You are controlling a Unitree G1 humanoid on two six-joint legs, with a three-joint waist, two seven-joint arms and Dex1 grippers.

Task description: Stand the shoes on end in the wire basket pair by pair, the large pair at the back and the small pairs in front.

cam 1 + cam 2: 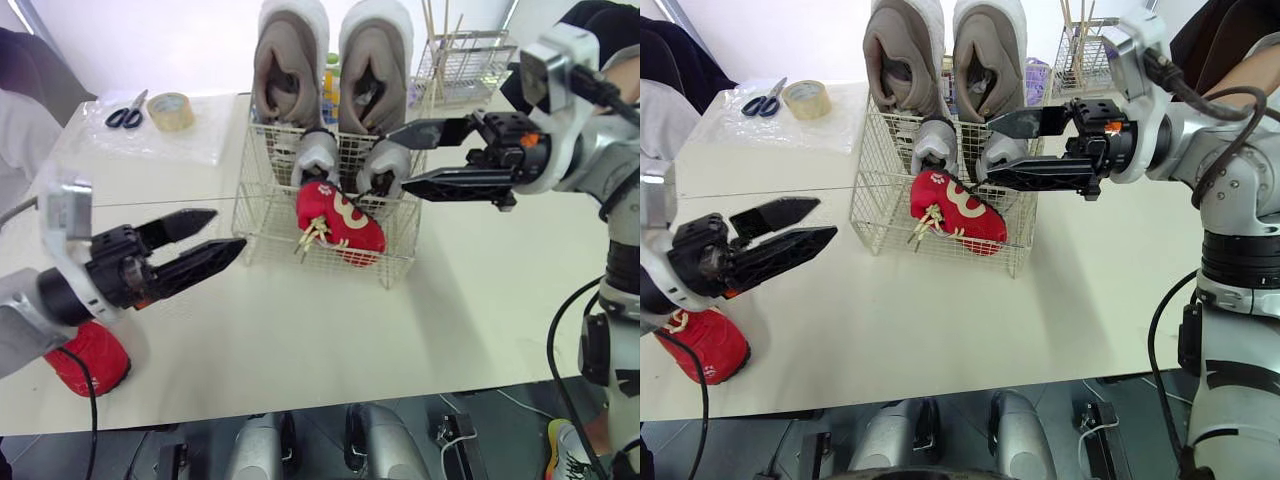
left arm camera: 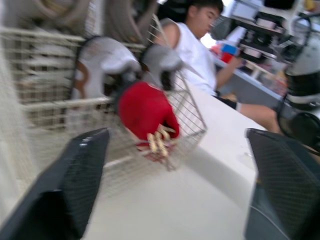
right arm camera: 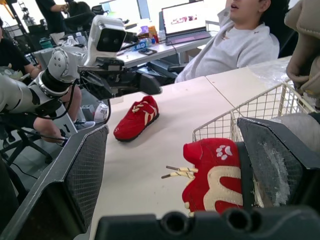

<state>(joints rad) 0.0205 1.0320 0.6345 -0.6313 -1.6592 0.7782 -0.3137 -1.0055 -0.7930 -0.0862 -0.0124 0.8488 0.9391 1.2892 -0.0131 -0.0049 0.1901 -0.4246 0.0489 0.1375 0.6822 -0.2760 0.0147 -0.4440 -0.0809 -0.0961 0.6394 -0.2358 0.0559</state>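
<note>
Both of my tools are spread and hold nothing. My left tool (image 1: 228, 228) hangs over the table (image 1: 300, 330), short of the front left corner of the wire basket (image 1: 262, 215), fingers pointed toward it. My right tool (image 1: 395, 158) is at the basket's right side, just beside the right-hand small grey shoe (image 1: 385, 165); I cannot tell whether a finger touches it. At the back of the basket the large beige pair stands on end, the left beige shoe (image 1: 290, 60) and right beige shoe (image 1: 375, 60) side by side and rising well above the rim. In front of them stands the small grey pair, the left grey shoe (image 1: 318, 160) next to its mate. One red shoe (image 1: 340, 220) lies tilted in the front of the basket, not upright, its laces poking out through the wire. The other red shoe (image 1: 90, 360) lies on the table near its front left edge, under my left arm and well apart from the basket. Scissors (image 1: 126, 112) and a roll of tape (image 1: 171, 110) sit at the far left of the table.
</note>
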